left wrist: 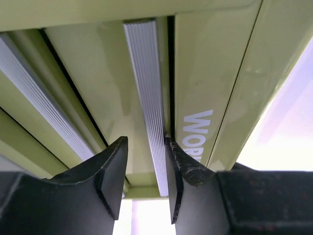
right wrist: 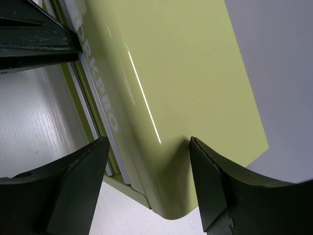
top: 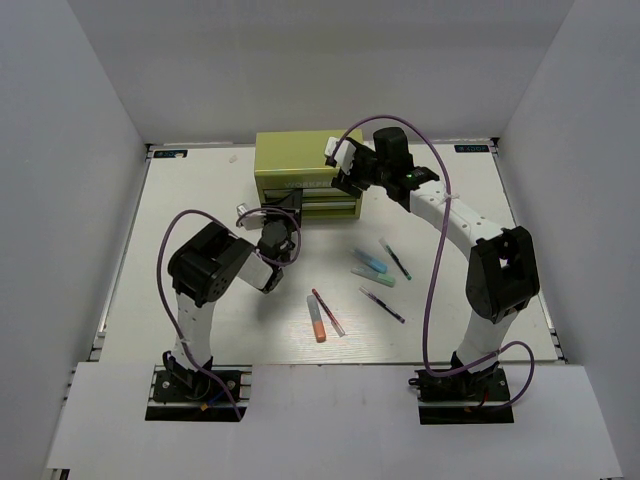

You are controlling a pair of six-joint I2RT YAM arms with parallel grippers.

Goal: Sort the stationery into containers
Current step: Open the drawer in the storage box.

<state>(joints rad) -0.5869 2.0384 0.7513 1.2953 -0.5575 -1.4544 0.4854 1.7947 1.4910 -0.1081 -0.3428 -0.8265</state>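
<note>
Six pens lie on the table [top: 200, 180], a little right of its middle and closer to the near edge than the chest is. Closest to the near edge is the orange marker [top: 318, 323]. The thin red-white pen [top: 328, 312] lies just beside it on the right. Further right a dark pen [top: 383, 305] lies on a slant. A bit farther back, the teal marker [top: 373, 277] and the blue marker [top: 369, 262] lie side by side. A second dark pen [top: 396, 258] lies just to their right. All six lie flat, well apart from the chest and from both grippers. Farther back, the left gripper [left wrist: 145, 142] is at the front of the chest [top: 295, 155], on the left part of that front. Its jaws are narrow and stand on both sides of a ribbed silver handle [left wrist: 146, 88]. One finger [left wrist: 176, 166] touches the handle, and there is a small gap at the other finger. I cannot tell which drawer the handle belongs to. The chest is yellow-green and stands near the far edge of the table, about in the middle. It has white letters [right wrist: 98, 93] on its front. The right gripper [right wrist: 146, 144] is at the chest's top right front corner. Its jaws are wide apart, that rounded corner shows between the two fingers, and they hold it.
</note>
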